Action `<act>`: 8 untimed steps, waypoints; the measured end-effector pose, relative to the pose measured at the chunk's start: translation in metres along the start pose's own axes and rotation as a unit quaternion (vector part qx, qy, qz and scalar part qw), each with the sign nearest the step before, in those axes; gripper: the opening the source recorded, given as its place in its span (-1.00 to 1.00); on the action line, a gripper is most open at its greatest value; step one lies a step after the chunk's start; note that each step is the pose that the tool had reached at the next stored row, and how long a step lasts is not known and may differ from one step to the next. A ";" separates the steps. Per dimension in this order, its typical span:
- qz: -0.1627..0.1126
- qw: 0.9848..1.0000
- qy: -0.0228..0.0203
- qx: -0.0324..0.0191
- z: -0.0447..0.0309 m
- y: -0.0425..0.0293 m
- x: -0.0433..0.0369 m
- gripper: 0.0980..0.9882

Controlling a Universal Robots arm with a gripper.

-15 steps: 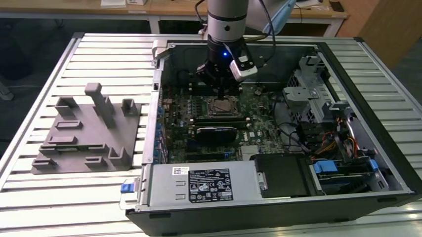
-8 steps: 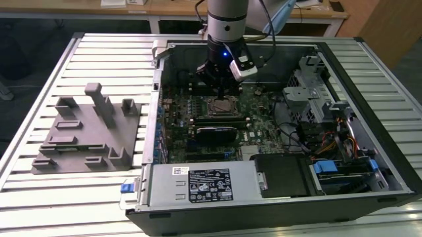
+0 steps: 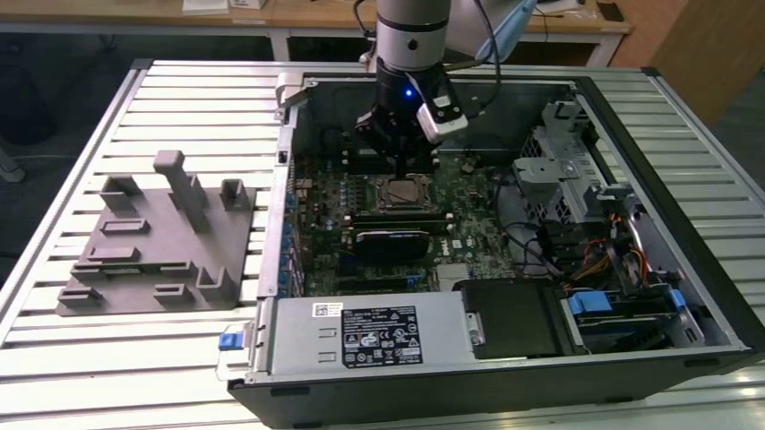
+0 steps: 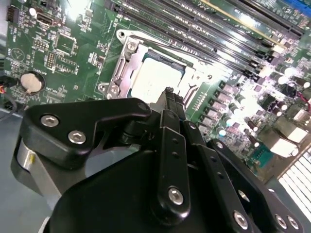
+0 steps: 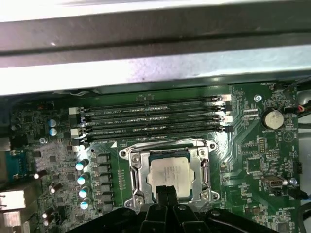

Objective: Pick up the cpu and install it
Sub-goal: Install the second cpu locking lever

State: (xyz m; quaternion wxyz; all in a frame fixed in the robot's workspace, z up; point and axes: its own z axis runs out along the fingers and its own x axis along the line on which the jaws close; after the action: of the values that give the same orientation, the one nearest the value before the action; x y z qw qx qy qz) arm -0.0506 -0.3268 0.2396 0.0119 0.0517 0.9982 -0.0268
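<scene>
The cpu (image 3: 402,191) is a flat square chip with a pale silver-white top. It lies flat in the metal socket frame (image 5: 137,175) on the green motherboard (image 3: 472,228) of the open computer case. Both wrist views show the cpu (image 4: 154,80) (image 5: 172,174) seated inside the frame. My gripper (image 3: 403,173) hangs straight above it, with its black fingers drawn together into one narrow tip. That tip, the gripper (image 4: 168,92) (image 5: 165,191), is at the chip with nothing between the fingers. Whether it touches the chip cannot be told.
A large grey fixture (image 3: 156,242) with raised blocks lies on the slatted table at the exterior view's left. Inside the case are a black glossy module (image 3: 389,244), the power supply (image 3: 358,331) and drive cages (image 3: 574,179). Memory slots (image 5: 150,119) and a coin battery (image 5: 273,118) flank the socket.
</scene>
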 end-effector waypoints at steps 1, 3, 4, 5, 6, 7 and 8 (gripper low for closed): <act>0.000 1.000 0.000 0.000 -0.0019 -0.0001 -0.0001 -0.98; 0.000 1.000 0.000 0.000 -0.0060 -0.0003 -0.0002 -0.98; 0.000 1.000 0.000 0.000 -0.0082 -0.0004 -0.0002 -0.98; 0.000 1.000 0.000 0.000 -0.0100 -0.0005 -0.0003 -0.98; 0.000 1.000 0.000 0.000 -0.0107 -0.0005 -0.0003 -0.98; 0.000 1.000 0.000 0.000 -0.0106 -0.0005 -0.0003 -0.98; 0.000 1.000 0.000 0.000 -0.0106 -0.0005 -0.0003 -0.98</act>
State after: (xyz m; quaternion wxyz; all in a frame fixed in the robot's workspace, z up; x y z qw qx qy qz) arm -0.0506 -0.3268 0.2502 0.0120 0.0517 0.9982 -0.0267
